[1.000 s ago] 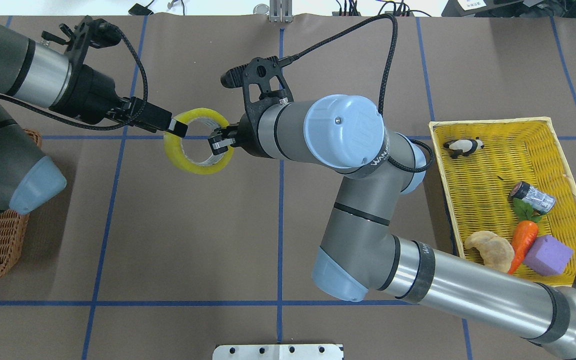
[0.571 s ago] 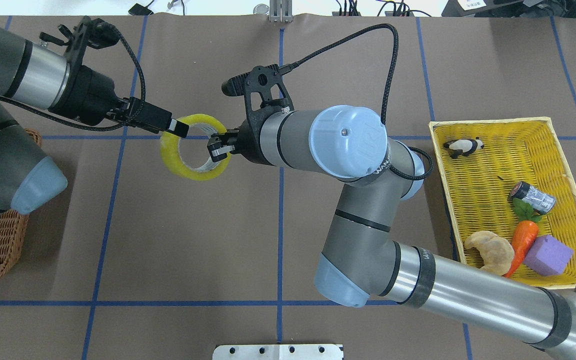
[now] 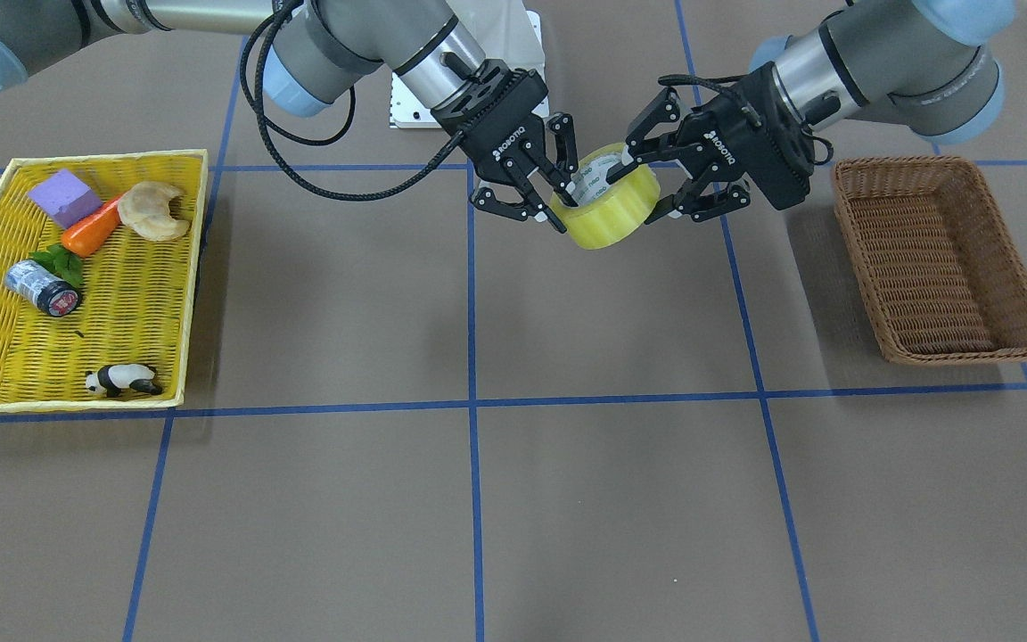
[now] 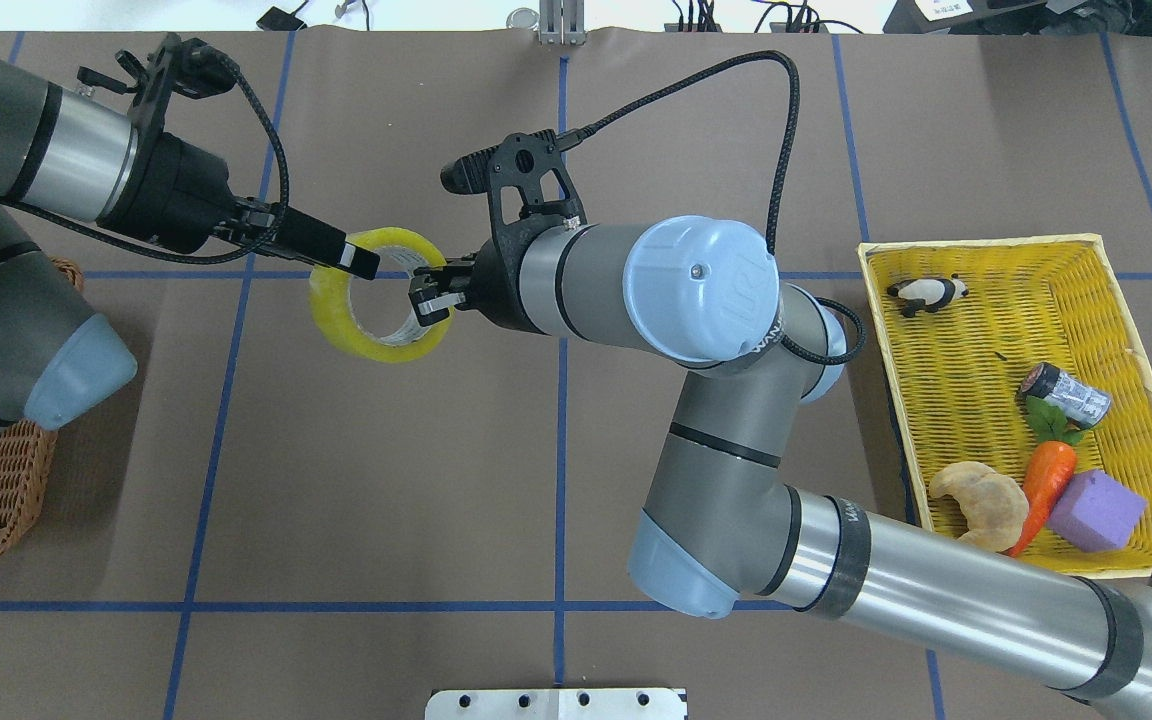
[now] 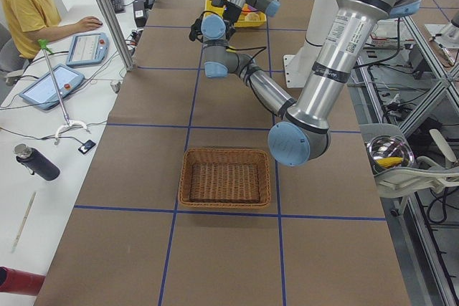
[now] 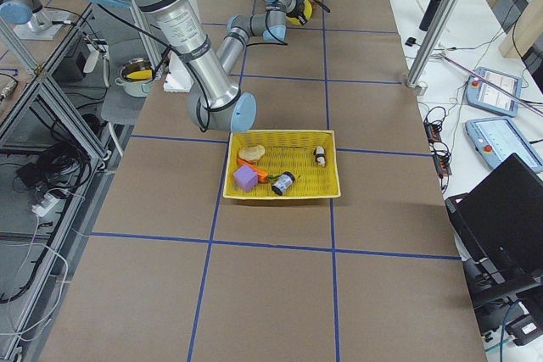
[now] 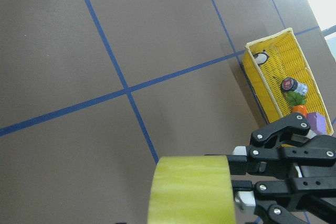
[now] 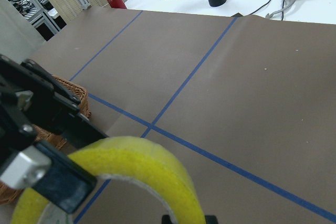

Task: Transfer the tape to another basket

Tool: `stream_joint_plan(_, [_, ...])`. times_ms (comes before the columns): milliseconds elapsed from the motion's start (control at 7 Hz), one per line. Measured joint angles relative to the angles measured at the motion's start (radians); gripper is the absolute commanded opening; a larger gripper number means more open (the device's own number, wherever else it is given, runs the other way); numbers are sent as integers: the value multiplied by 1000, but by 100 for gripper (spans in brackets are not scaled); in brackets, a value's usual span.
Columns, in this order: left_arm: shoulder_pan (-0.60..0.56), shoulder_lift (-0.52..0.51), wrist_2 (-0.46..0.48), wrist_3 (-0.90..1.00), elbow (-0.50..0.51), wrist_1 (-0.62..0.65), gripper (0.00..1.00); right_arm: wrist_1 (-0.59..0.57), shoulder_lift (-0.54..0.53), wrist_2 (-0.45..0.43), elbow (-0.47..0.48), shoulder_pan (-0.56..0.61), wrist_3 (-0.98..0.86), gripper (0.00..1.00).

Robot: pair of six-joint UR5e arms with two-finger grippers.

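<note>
Tape [image 3: 613, 217] [image 4: 376, 350]: wide roll, glossy translucent yellow, white printed core. It is off the desk [image 3: 478, 490] and tilted, with the outer band facing the operators' side and the hole facing up. It sits over mid-desk, its wall clamped by the right gripper, the left gripper [image 3: 643, 189] closing on the opposite side.

Basket [image 3: 932, 259] [image 5: 224, 184]: deep, rectangular, dark-brown wicker with sloping sides. It stands upright on the desk at the robot's left end, bare woven floor showing, well apart from the tape.
</note>
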Motion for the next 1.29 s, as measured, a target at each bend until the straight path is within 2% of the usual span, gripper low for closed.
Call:
stream_joint_plan(571, [1, 2, -21, -4, -1, -10, 0, 7, -19, -16, 13, 0, 62, 100])
stream_joint_plan(1000, [-3, 11, -20, -28, 15, -11, 5, 6, -103, -7, 94, 2, 68, 100])
stream_joint_plan(1286, [-25, 53, -18, -35, 26, -13, 5, 2, -143, -6, 106, 55, 85, 100])
